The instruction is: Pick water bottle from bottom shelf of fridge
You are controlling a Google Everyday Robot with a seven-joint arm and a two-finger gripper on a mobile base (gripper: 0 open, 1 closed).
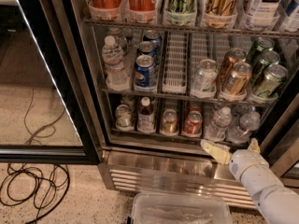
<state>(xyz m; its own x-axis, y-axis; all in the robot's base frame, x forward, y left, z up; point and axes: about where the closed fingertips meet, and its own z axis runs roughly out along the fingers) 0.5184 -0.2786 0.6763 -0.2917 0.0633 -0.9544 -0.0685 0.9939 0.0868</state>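
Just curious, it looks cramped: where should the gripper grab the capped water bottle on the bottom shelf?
Probably mid-body on the water bottle, from the front. It stands upright at the shelf front edge, a red can close beside it and the rack above blocking the top. The gripper hangs open below it.

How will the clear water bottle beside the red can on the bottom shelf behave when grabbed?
The water bottle looks full, so probably heavy for its size. Its thin plastic may dent under a squeeze. Tall and narrow, it could tip if nudged up high. The end effector, open, hangs just below the bottom shelf.
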